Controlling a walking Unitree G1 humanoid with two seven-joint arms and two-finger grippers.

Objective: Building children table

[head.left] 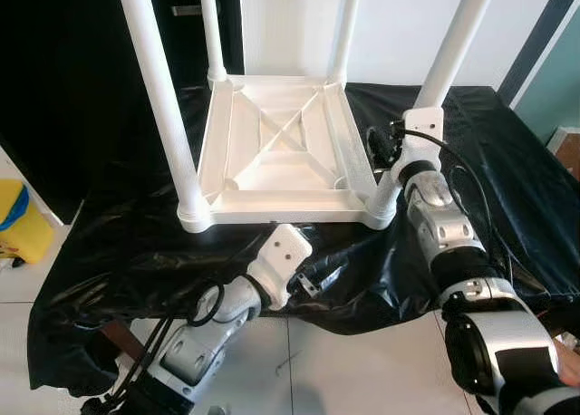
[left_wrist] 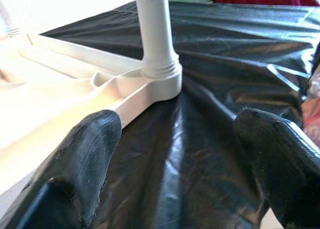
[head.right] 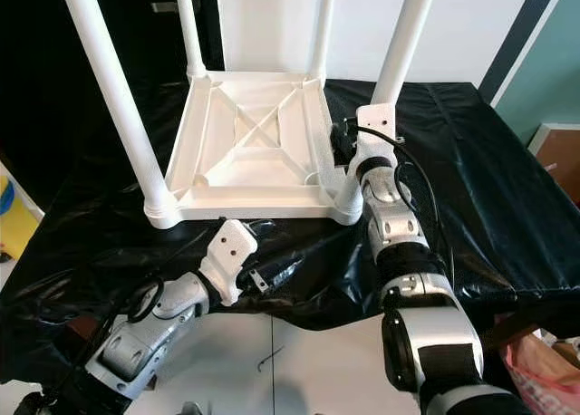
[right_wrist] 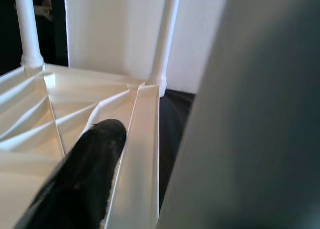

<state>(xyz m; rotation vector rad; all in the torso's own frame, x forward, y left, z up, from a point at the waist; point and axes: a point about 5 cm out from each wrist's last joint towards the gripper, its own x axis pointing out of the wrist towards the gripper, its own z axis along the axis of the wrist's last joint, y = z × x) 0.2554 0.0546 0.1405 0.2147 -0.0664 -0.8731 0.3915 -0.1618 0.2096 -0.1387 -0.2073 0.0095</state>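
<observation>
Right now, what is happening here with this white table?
The robot is assembling a small white table, which lies upside down on a black sheet with all four legs standing up. The right gripper is at the near right leg, close to its base. The left gripper is open and hovers over the sheet just before the table's near edge, holding nothing.

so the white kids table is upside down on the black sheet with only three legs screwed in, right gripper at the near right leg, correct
Not quite. The white table lies upside down on the black sheet, but four legs stand in it, one at each corner, as the left eye view shows. The right gripper is at the near right leg, as you say.
</observation>
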